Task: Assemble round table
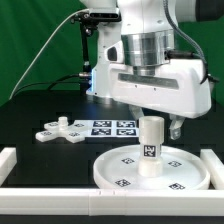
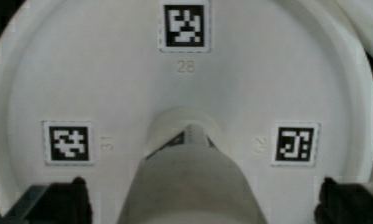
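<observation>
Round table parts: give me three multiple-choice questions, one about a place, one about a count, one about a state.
1. Where is the cross-shaped base?
A) on the disc
B) on the black table, at the exterior view's left of the marker board
C) on top of the leg

2. How many tags show on the disc in the wrist view?
A) one
B) six
C) three

3. How is the leg?
A) upright at the disc's middle
B) lying flat on the table
C) leaning on the marker board

Answers:
1 B, it lies flat beside the marker board.
2 C, two flank the leg and one sits apart.
3 A, it stands vertical on the disc.
</observation>
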You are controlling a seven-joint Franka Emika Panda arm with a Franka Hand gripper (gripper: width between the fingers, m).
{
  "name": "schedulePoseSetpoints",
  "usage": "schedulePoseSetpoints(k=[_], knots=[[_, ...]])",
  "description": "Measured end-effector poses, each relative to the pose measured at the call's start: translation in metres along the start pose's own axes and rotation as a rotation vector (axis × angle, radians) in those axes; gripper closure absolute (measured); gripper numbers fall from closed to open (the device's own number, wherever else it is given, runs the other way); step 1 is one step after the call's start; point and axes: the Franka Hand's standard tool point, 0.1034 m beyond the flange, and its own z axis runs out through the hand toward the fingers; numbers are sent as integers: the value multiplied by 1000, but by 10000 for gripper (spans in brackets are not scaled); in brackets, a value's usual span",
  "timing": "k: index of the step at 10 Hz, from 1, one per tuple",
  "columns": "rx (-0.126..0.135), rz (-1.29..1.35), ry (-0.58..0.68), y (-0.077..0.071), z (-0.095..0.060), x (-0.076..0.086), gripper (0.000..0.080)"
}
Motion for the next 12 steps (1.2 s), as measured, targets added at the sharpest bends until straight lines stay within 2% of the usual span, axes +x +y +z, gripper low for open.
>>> schedulePoseSetpoints(k=[3,5,7,11,12], knots=[[-2,-184,2,1,0,1,150],[-37,-536,35,0,-4,7,150],[-46,-853,73,-1,-9,15,150],[-72,-1039,68,3,-8,18,150],[-91,-1090,76,-3,-6,15,150]])
